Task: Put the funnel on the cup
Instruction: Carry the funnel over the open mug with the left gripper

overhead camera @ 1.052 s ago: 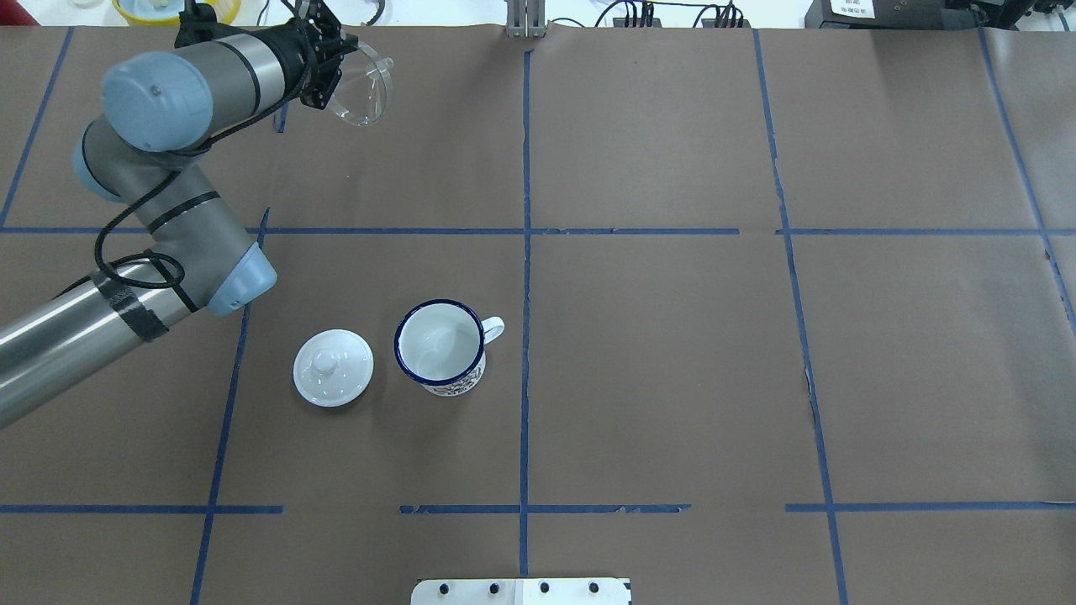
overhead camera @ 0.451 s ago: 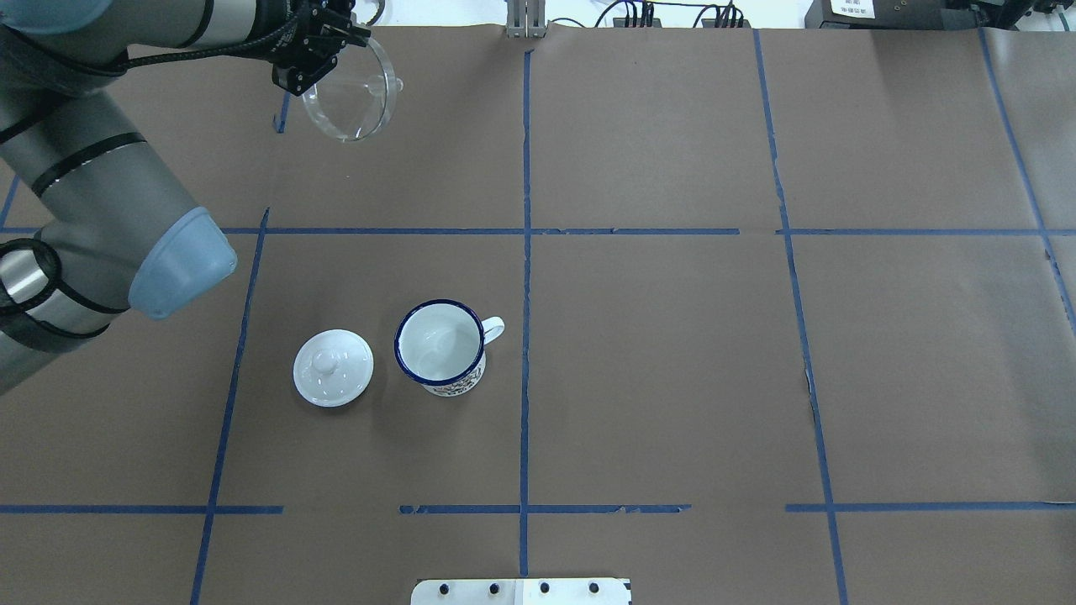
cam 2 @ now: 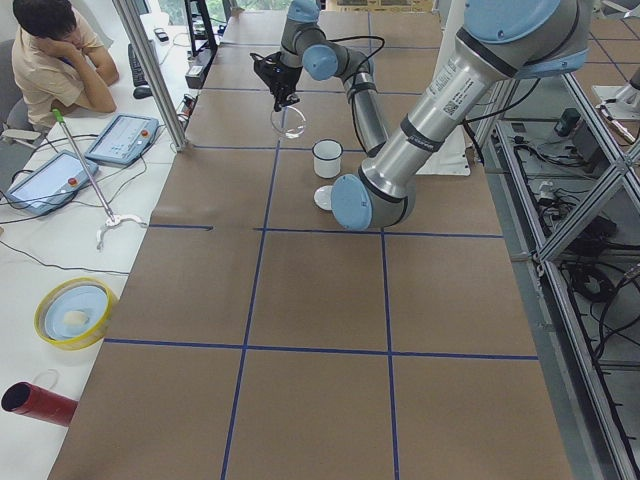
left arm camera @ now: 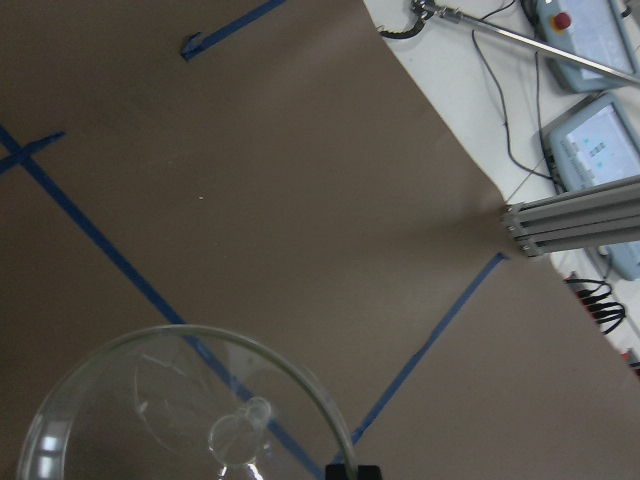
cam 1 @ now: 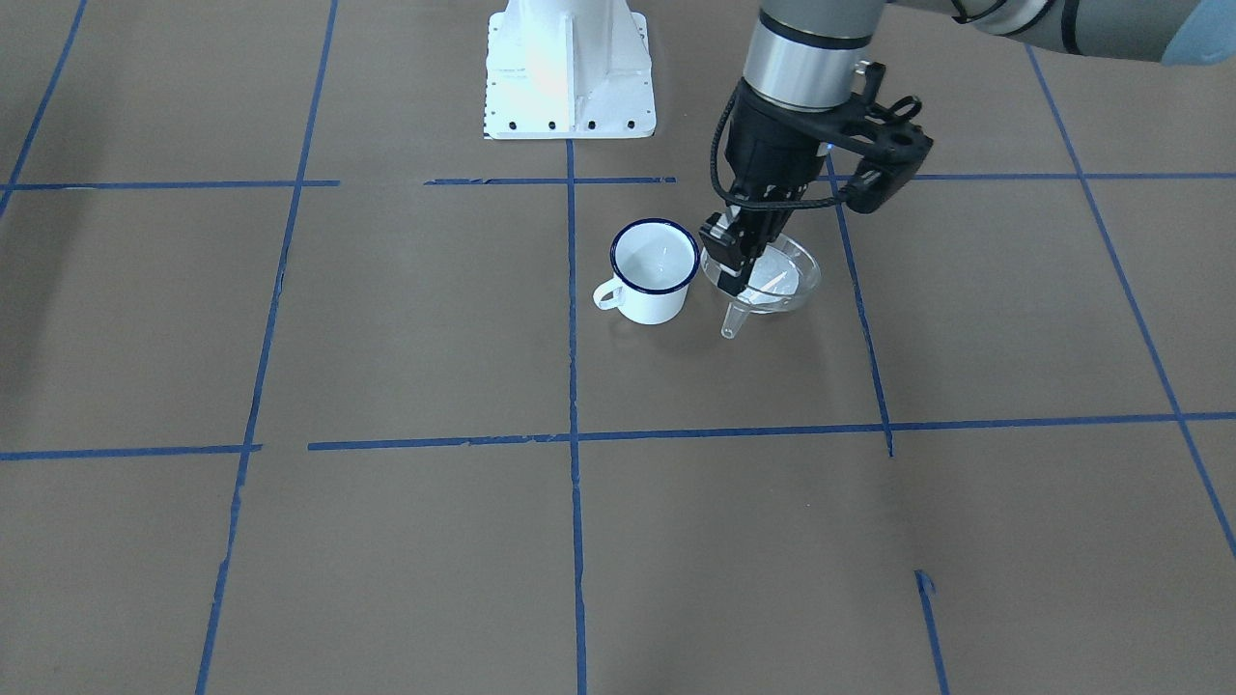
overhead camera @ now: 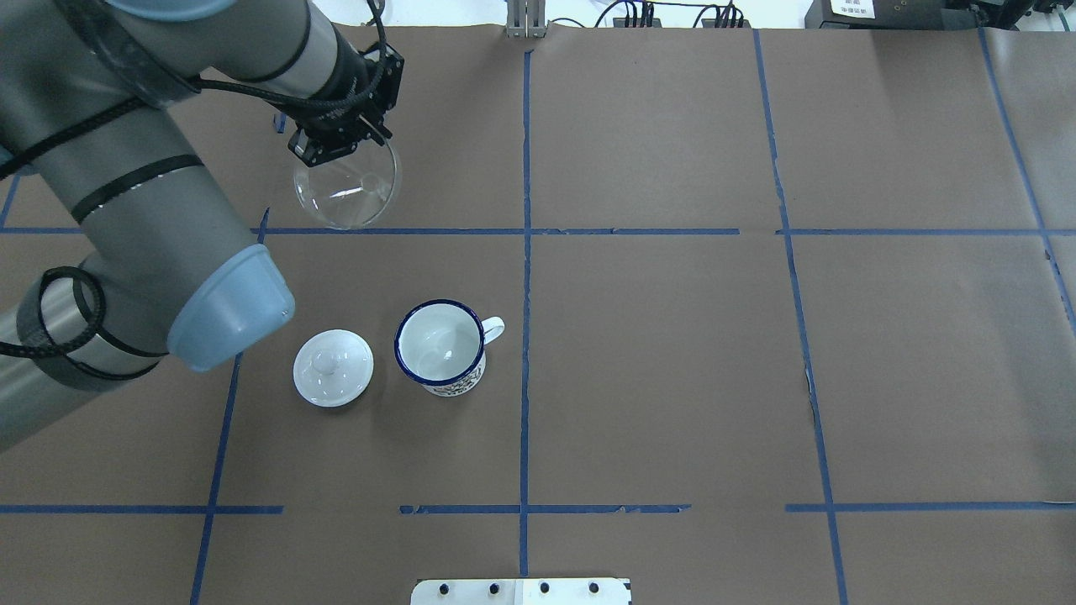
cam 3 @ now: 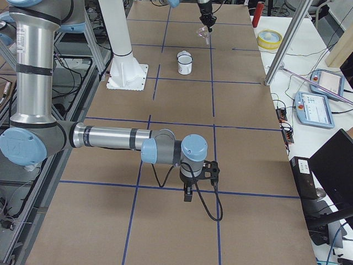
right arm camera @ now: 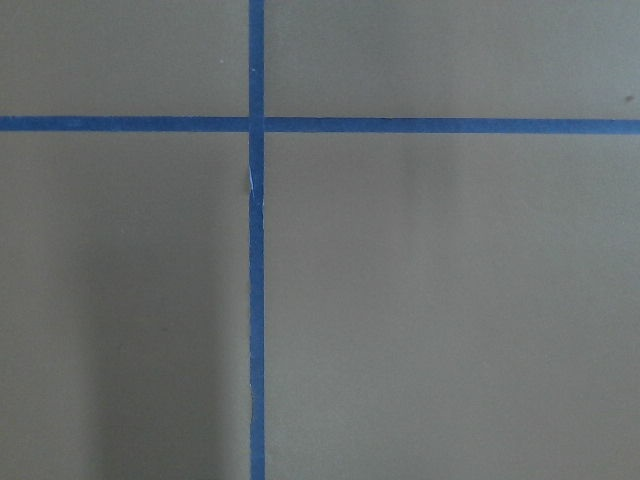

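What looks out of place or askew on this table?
Nothing stands out. The cup stands upright and empty, the lid lies flat beside it, and the left tool holds the funnel by its rim, spout down.

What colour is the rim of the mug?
Dark blue, on the white mug. It shows best in the overhead exterior view.
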`<action>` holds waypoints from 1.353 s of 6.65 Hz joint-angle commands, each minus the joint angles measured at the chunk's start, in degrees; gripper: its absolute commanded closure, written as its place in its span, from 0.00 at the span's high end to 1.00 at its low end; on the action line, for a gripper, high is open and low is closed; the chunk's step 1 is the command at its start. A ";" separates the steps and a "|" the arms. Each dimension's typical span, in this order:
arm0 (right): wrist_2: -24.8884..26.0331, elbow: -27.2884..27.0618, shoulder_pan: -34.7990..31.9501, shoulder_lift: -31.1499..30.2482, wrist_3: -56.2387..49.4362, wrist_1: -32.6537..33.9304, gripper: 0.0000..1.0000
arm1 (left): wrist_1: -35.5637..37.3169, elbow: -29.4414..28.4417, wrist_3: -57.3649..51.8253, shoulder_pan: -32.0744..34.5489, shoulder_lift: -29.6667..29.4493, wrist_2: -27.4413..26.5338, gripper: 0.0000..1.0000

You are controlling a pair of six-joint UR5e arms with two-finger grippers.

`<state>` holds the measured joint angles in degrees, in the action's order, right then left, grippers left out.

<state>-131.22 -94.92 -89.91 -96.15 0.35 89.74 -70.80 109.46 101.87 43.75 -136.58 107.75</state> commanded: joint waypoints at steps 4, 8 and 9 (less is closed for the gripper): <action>0.00 0.00 0.00 0.00 0.00 0.00 1.00 | 13.53 -11.88 -10.64 -8.49 -10.65 3.96 0.00; 0.00 0.00 0.00 0.00 0.00 0.00 1.00 | 8.50 -14.72 -10.73 -11.30 -8.27 3.96 0.00; 0.00 0.00 0.00 0.00 0.00 0.00 1.00 | 6.40 -14.80 -10.64 -12.01 -7.14 3.96 0.00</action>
<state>-131.22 -94.92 -89.91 -96.15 0.35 89.74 -62.48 94.77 91.16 32.77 -144.82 111.70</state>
